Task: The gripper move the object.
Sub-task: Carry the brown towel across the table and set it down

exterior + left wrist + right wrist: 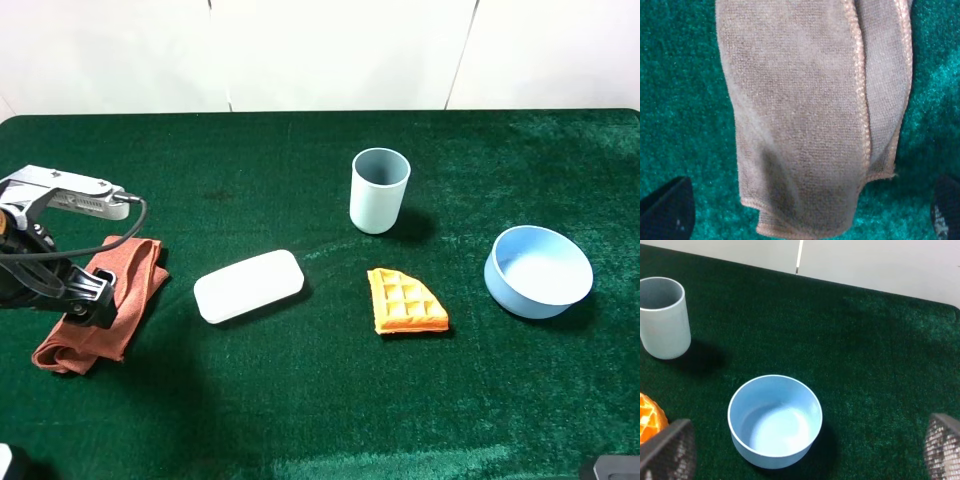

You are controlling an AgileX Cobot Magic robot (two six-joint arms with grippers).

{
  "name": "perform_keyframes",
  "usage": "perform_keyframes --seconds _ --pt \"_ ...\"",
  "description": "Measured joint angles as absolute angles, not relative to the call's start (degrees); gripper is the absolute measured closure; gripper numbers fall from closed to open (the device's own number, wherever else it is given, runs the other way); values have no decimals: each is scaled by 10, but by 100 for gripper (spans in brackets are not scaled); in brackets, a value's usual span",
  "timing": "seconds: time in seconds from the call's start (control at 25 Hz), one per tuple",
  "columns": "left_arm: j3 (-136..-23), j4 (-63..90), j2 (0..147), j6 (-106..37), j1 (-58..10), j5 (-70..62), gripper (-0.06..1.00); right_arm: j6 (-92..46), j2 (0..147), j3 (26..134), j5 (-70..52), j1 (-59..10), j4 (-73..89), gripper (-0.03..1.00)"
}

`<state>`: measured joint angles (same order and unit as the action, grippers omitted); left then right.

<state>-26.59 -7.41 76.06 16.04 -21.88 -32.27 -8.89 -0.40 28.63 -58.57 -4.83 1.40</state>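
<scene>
The green table [300, 410] fills almost all of the exterior high view. On its left side is the left arm [62, 192], dark with a silver upper part, and it reaches down over the far left of the table.

Under this arm lies the folded cloth [130, 275], of a brown-pink colour. It lies flat at the far left edge of the table, only a little apart from the other things. In the left wrist view the cloth [805, 115] is long and folded double, with a stitched border.

To the right of the cloth there is a white oblong box [249, 285], lying a little slanted. At the right side stands a light blue bowl [530, 300], upright and with nothing inside. Behind the middle stands a pale blue cup [379, 190], also upright. Between the box and the bowl lies an orange waffle piece [405, 302], flat on the table.

The left gripper [805, 215] hangs directly over the cloth with its jaws spread wide. One dark finger is on each side of the cloth; neither touches it, and it holds nothing.

The right gripper [804, 450] is also spread wide and holds nothing. It looks down at the bowl from above.
</scene>
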Motion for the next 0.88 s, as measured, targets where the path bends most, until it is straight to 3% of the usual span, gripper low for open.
perform_keyframes --seconds 0.88 --pt "-266 -74 761 160 -219 -328 -4 -89 -4 286 -586 -48 14 27"
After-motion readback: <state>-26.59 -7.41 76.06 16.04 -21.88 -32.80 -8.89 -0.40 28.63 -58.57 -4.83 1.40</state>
